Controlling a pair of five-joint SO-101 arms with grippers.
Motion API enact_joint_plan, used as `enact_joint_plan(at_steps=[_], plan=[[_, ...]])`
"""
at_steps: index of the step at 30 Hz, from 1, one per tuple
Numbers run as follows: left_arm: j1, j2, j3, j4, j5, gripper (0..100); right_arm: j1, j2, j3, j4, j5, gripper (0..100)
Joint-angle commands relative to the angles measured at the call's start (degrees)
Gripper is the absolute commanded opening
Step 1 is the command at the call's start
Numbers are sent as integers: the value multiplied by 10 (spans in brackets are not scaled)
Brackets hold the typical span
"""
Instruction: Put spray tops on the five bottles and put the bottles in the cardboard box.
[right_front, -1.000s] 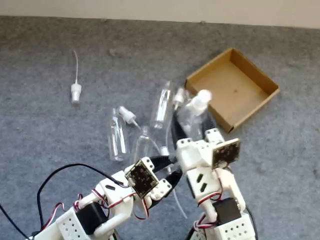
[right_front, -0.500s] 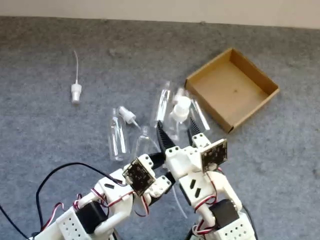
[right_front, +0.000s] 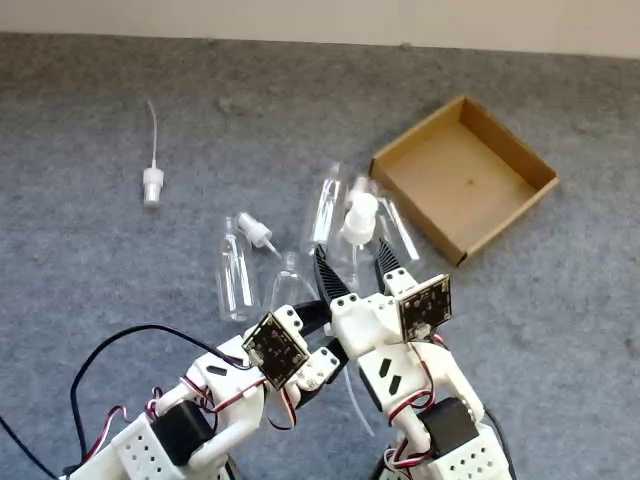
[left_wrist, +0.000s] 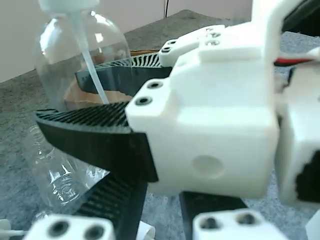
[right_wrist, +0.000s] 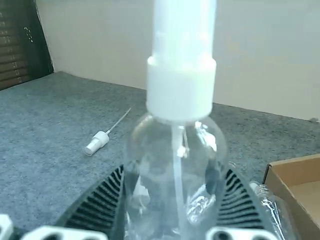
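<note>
- As the high view has it, my right gripper (right_front: 355, 266) is closed partway on the capped bottle (right_front: 356, 243), with one black jaw pressed to each side. The bottle is held upright, near the cardboard box (right_front: 465, 180) but outside it.
- High view: my left gripper (right_front: 322, 338) sits just beside the right arm's white body. I cannot tell whether it is parted or closed.
- High view: an uncapped bottle (right_front: 234, 270) lies on the grey carpet (right_front: 560, 330), with a second spray top (right_front: 255, 231) just beside its neck. A loose spray top (right_front: 152, 186) lies well apart from the group.
- Left wrist view: the right gripper (left_wrist: 65, 100) shows close up, its ribbed black jaws around the capped bottle (left_wrist: 102, 47), and the dip tube is visible inside. Another clear bottle (left_wrist: 52, 175) lies on the carpet beneath.
- Right wrist view: the capped bottle (right_wrist: 172, 160) stands upright between my jaws with its white top (right_wrist: 181, 85) seated on the neck. The loose spray top (right_wrist: 97, 143) lies on the carpet beyond. One corner of the cardboard box (right_wrist: 295, 182) stands near.
</note>
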Motion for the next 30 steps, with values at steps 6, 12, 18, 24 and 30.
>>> enact_joint_plan(at_steps=[6,12,18,24,30], plan=[[18,-4,10,-12,4,5,121,2,-97,-15,4,128],[66,-4,10,-12,3,5,134,3,-112,-15,5,128],[91,-5,10,-15,3,5,133,32,-169,-13,4,128],[91,-6,9,-17,3,5,133,156,-281,-13,4,128],[91,-6,10,-71,3,5,65,241,-325,-15,4,128]])
